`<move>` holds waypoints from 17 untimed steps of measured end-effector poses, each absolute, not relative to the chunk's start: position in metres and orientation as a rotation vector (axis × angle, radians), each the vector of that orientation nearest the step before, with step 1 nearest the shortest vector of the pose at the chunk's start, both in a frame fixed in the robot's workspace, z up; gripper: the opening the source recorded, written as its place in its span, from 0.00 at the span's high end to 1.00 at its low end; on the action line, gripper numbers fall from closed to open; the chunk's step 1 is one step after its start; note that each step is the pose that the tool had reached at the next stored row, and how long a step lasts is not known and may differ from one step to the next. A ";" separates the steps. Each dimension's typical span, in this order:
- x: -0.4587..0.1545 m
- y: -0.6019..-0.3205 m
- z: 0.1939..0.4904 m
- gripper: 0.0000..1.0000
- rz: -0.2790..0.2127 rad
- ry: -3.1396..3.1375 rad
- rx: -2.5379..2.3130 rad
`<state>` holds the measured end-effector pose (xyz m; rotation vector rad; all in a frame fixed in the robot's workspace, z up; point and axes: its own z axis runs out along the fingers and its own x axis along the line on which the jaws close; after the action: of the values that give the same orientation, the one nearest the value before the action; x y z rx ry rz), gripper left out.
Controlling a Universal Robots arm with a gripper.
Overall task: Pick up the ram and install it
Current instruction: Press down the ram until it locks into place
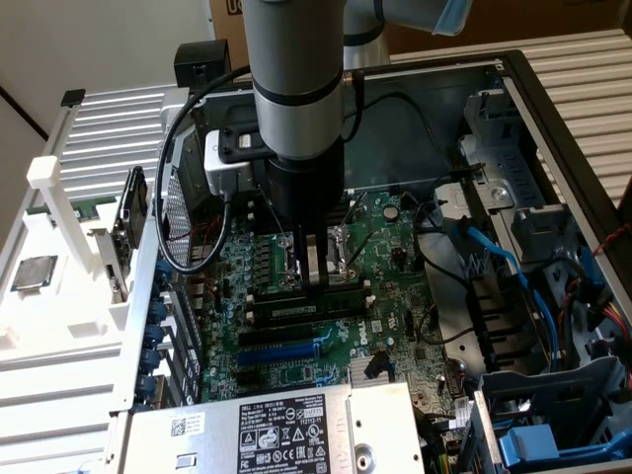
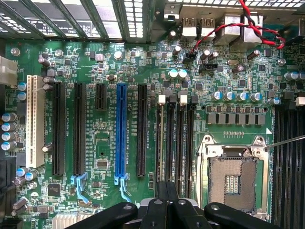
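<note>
- On the white rack at the exterior view's left, a square silver processor chip point(image 1: 33, 274) lay well apart from the open computer case point(image 1: 553, 118).
- At centre, the gripper point(image 1: 314, 265) stood low over the black memory slots point(image 1: 306, 306) of the motherboard point(image 1: 286, 370), fingers point(image 2: 167, 202) clenched together.
- The ram point(image 1: 316, 288) appeared to sit edge-on in a slot just beneath the fingers; whether it was fully seated could not be told.
- Just behind the ram lay the empty processor socket point(image 2: 233, 179); any slanted press risked leaving the stick half-latched, or straining the slot.
</note>
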<state>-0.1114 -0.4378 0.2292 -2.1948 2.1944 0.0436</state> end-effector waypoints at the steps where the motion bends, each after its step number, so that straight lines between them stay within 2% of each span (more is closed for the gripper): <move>1: -0.111 -0.438 0.229 0.89 0.044 2.194 -2.195; 17: -0.111 -0.438 0.226 0.89 0.044 2.194 -2.195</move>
<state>-0.1114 -0.4381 0.2260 -2.1949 2.1945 0.0435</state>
